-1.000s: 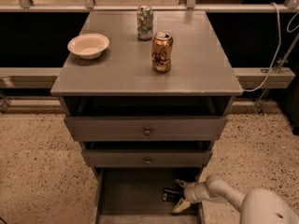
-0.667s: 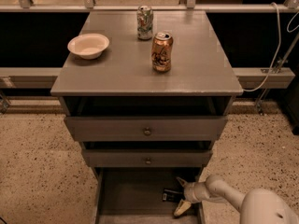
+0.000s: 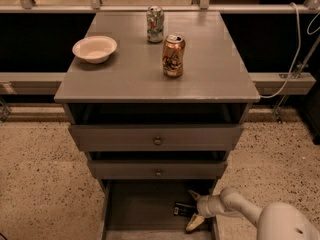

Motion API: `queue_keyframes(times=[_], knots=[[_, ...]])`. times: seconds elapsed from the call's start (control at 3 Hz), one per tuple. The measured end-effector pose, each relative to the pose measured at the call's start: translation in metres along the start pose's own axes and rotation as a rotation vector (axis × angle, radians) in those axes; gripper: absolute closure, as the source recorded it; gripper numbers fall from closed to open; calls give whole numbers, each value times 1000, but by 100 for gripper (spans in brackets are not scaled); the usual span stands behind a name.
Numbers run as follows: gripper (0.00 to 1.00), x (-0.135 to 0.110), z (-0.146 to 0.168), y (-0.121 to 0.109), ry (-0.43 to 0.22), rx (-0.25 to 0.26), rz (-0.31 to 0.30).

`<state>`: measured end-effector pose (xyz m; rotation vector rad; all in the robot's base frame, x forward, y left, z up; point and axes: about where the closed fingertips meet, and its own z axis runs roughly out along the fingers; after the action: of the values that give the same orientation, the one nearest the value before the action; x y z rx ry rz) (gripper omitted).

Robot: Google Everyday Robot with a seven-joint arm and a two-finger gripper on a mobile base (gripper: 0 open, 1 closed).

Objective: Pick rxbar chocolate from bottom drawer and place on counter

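While tool (image 3: 194, 209) reaches into bottom drawer (image 3: 140, 209), rxbar chocolate (image 3: 182, 209) between parted fingers (image 3: 195, 223)

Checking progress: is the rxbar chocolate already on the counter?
No, the rxbar chocolate lies in the bottom drawer, at the gripper reaching into it, not on the counter.

Warm yellow light from above makes the flat grey wooden counter (image 3: 125, 84) bright, w/ a soft shine near its front edge, & the pale round bowl (image 3: 94, 49) drops a small shadow. The deep grey bottom drawer (image 3: 140, 209) is dim. The pale gripper (image 3: 192, 211), jaws apart at the drawer's right side, catches some light.
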<state>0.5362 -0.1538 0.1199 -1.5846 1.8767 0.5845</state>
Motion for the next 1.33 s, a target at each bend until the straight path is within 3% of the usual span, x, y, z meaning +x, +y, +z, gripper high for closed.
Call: queue_keyframes(times=[1.33], knots=[[0,0,0,0,0,0,0]])
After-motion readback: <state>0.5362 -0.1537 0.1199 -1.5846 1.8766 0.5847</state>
